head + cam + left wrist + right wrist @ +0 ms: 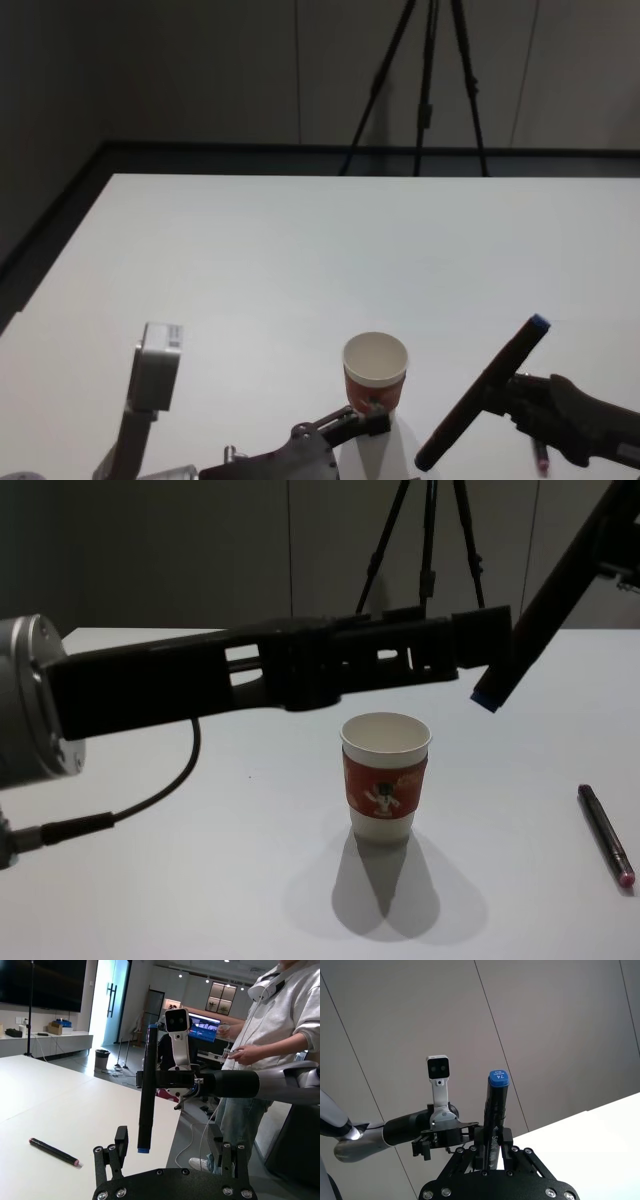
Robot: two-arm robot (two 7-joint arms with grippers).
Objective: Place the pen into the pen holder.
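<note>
While your R gripper [520, 388] clamps the pen [483, 392] tilted, step = carry to cup | cup [375, 372] sits below-left of it; L gripper [167, 1140] wide, near cup | next: you shift over rim, upright pen, lower, release.

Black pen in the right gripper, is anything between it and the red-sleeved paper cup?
Possibly: the open left gripper reaches in beside the white, red-sleeved paper cup, close to the lower end of the black, blue-capped pen that the right gripper holds tilted. The cup's mouth itself is uncovered.
</note>
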